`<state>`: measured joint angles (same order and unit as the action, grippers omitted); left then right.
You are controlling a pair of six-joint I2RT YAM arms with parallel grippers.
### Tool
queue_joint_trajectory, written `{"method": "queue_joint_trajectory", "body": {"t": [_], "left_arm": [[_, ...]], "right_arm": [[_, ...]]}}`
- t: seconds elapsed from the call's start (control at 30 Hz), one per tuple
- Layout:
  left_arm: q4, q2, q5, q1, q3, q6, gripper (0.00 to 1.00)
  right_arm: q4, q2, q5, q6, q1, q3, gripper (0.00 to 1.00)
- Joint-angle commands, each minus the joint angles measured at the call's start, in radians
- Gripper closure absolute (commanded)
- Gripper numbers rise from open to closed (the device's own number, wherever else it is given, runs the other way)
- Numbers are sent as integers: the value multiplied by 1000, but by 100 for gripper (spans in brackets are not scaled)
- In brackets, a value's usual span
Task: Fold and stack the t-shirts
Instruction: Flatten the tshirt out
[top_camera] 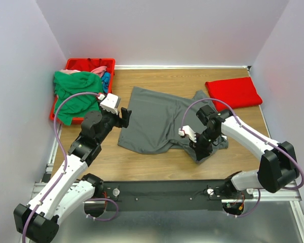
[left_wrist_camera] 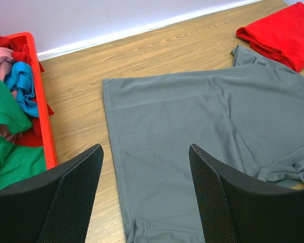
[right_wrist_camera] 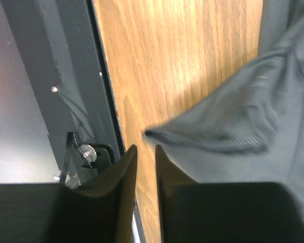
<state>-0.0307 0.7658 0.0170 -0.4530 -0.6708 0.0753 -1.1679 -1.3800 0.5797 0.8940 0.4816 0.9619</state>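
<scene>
The dark grey t-shirt (top_camera: 157,121) lies spread on the table, its near right sleeve rumpled. My left gripper (top_camera: 125,116) is open and empty high above the table near the shirt's left edge; in the left wrist view (left_wrist_camera: 144,149) the hem (left_wrist_camera: 202,116) shows between its fingers. My right gripper (top_camera: 200,154) sits at the rumpled sleeve near the table's front edge. In the right wrist view (right_wrist_camera: 146,148) its jaws are nearly together with only wood between them, and the sleeve hem (right_wrist_camera: 233,131) lies just beside them. The red t-shirt (top_camera: 233,92) lies folded at the far right.
A red bin (top_camera: 88,63) at the far left holds the green shirt (top_camera: 73,96), which spills over its rim, plus pink (top_camera: 97,70) and blue (top_camera: 106,79) ones. The black base rail (right_wrist_camera: 50,76) runs along the table's near edge. Walls enclose three sides.
</scene>
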Motion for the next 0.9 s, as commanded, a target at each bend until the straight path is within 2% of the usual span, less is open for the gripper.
{"method": "queue_joint_trajectory", "body": {"t": [0.0,0.13,0.23,0.37,0.5,0.63,0.7,0.87], "left_arm": [[17,-11,31,4,4,4,24],[18,-10,34,4,2,3,24],[17,-10,32,4,2,3,24],[17,-10,31,4,2,3,24],[20,-7,29,4,2,4,24],[25,-2,3,8,2,1,23],[26,4,-12,17,2,4,19],[80,33,-159,120,0,43,13]], "right_arm": [[24,21,-76,-21,8,0,63],[37,48,-132,-50,6,52,53],[95,65,-152,-105,-11,92,51],[206,38,-123,-170,-99,118,50],[274,-7,-18,-219,-253,147,50],[293,-24,139,-266,-354,210,50],[304,-27,186,-288,-408,228,50],[419,-7,255,-345,-501,140,50]]}}
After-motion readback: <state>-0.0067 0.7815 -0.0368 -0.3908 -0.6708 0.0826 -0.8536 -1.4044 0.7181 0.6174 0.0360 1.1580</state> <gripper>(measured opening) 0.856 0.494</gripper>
